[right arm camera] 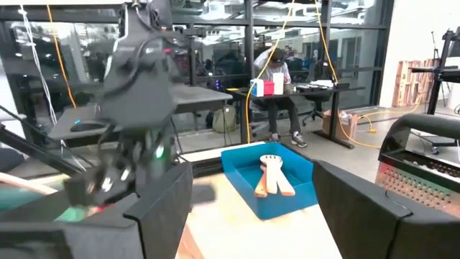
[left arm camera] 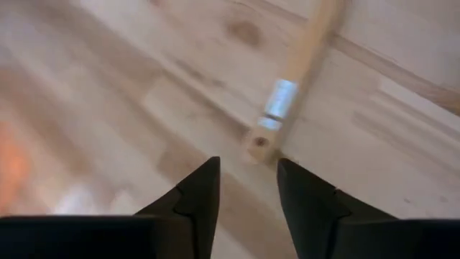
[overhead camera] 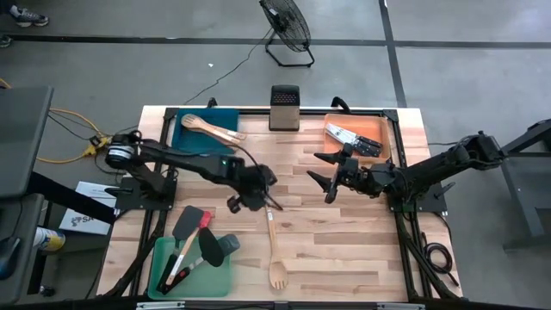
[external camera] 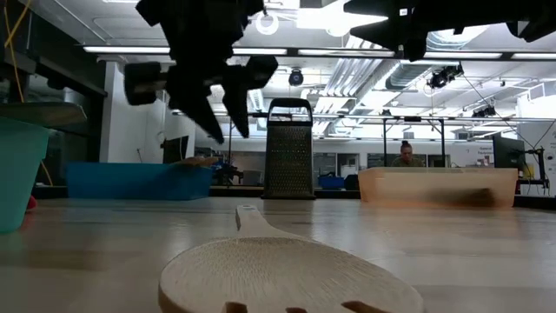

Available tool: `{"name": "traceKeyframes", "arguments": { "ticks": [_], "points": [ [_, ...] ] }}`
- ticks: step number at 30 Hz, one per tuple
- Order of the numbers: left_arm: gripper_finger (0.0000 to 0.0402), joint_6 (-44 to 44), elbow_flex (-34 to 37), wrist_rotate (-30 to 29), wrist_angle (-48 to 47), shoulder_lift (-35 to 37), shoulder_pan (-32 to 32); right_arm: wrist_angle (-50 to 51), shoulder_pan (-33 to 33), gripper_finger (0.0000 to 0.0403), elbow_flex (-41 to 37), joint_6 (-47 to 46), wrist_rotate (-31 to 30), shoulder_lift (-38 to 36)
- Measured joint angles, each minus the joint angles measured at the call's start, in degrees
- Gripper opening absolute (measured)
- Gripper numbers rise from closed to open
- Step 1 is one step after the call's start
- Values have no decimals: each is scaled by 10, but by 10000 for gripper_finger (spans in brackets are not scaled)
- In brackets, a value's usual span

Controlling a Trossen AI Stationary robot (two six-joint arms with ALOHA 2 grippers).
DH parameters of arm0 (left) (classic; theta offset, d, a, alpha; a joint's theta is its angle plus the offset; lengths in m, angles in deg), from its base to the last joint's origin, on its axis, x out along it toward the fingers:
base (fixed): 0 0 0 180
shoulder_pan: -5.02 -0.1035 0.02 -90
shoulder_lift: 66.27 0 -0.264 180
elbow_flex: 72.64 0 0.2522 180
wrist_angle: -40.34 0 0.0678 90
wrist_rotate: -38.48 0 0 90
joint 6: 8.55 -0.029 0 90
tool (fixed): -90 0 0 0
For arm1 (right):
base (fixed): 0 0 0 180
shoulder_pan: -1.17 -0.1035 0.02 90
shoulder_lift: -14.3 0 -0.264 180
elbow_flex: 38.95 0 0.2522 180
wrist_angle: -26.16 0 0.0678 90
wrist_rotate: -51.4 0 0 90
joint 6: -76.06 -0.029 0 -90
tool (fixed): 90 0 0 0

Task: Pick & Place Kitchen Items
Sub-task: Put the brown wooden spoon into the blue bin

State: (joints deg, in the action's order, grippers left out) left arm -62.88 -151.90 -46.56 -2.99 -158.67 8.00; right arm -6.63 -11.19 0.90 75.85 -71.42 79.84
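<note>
A pale wooden fork point(overhead camera: 273, 245) lies flat on the table, its tined head point(external camera: 278, 278) toward the near edge and its handle pointing toward the middle. My left gripper point(overhead camera: 258, 200) hangs open over the handle's far end point(left arm camera: 260, 141), slanting down. The two fingertips point(left arm camera: 248, 162) stand just short of that end, clear of the wood. My right gripper point(overhead camera: 325, 179) waits open above the table's middle right, pointing level toward the left arm, with nothing between its fingers point(right arm camera: 251, 169).
A blue tray point(overhead camera: 194, 142) at the back left holds wooden spoons point(overhead camera: 211, 129). An orange tray point(overhead camera: 372, 126) at the back right holds knives point(overhead camera: 353, 138). A green tray point(overhead camera: 215, 280) at the near left holds spatulas point(overhead camera: 194, 237). A metal grater point(overhead camera: 284, 108) stands at the far edge.
</note>
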Motion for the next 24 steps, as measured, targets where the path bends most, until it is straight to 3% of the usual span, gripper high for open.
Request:
{"name": "traceKeyframes", "arguments": {
  "ticks": [7, 12, 17, 24],
  "points": [
    [214, -22, -1, -2, 49, -64, 34, 1, -9, 279, 0, -2, -3, 0],
    [258, -86, 0, -20, 63, -89, 54, 9, -12, 279, 0, -20, -5, 0],
    [254, -102, -2, -31, 89, -116, 57, 32, -14, 279, 0, -53, 0, 0],
    [218, -122, -29, -31, 86, -149, 57, 41, -31, 279, 0, -58, -2, -1]
  ]
}}
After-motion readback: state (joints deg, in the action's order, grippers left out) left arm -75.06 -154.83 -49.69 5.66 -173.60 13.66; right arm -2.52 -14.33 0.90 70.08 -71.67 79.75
